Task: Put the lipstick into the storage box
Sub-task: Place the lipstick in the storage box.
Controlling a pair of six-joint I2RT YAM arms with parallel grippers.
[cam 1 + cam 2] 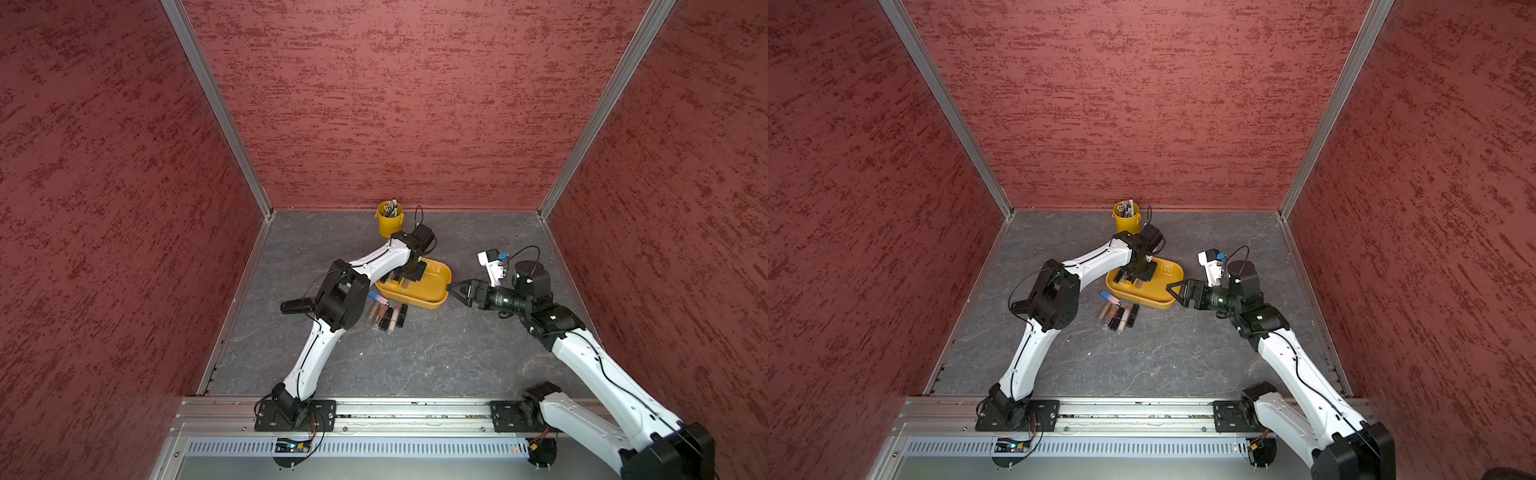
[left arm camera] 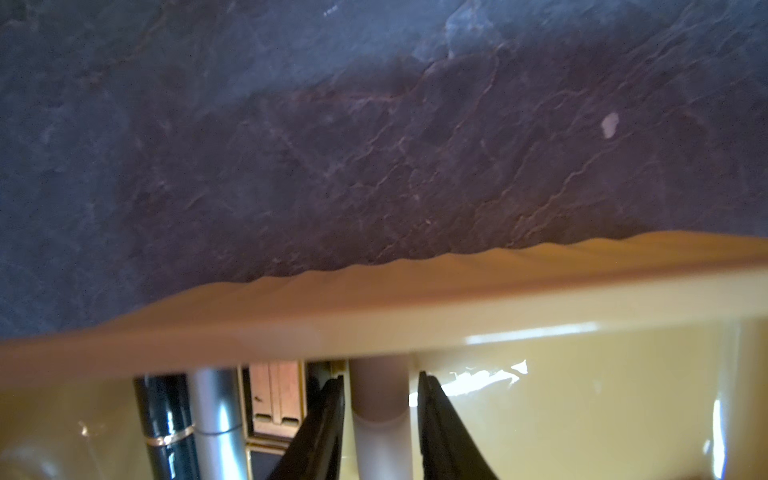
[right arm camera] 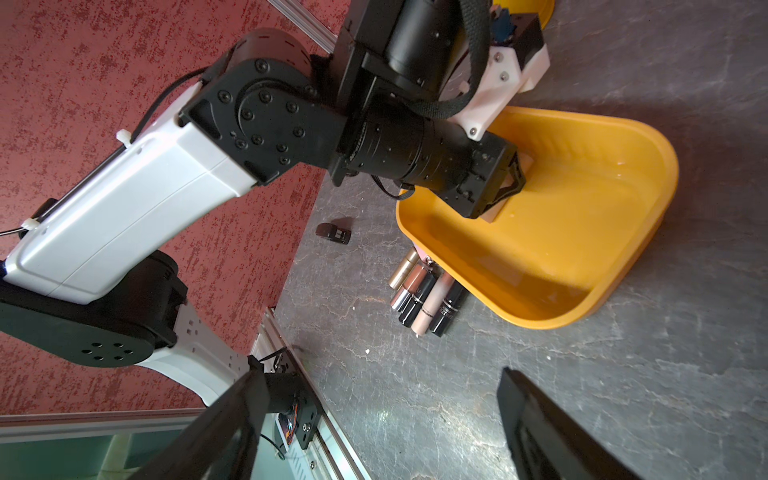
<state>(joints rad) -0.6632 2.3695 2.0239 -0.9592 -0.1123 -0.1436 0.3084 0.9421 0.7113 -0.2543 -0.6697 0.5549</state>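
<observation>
A slate-grey tabletop [image 1: 415, 365] sits inside red textured walls, with two white and black robot arms reaching in from the near edge.

The yellow-orange storage box [image 1: 432, 305] lies near the middle of the table, lengthwise from left to right. The left gripper [image 1: 409, 276] points straight down into the left part of the box. In the left wrist view, its black fingers [image 2: 328, 415] stand on either side of a pale lipstick [image 2: 380, 415] that lies on the floor of the box. The jaws are narrowly parted, and a sliver of gap shows on each side of the tube. Beside it, against the box wall [image 2: 415, 307], lie a black tube [image 2: 166, 415], a silver tube [image 2: 216, 415] and a squarish pink case [image 2: 276, 395].

The right gripper [image 1: 457, 296] is spread wide and holds nothing. It is just beside the right end of the box, with its tips aimed at that end.

A cluster of loose lipsticks [image 1: 386, 316] lies side by side on the table, just in front of the near left corner of the box. They are gold, black and pale pink.

A yellow bucket [image 1: 390, 224] of pens stands by the far wall. A small black object [image 1: 295, 306] lies on the table to the left, near the left arm's elbow.
</observation>
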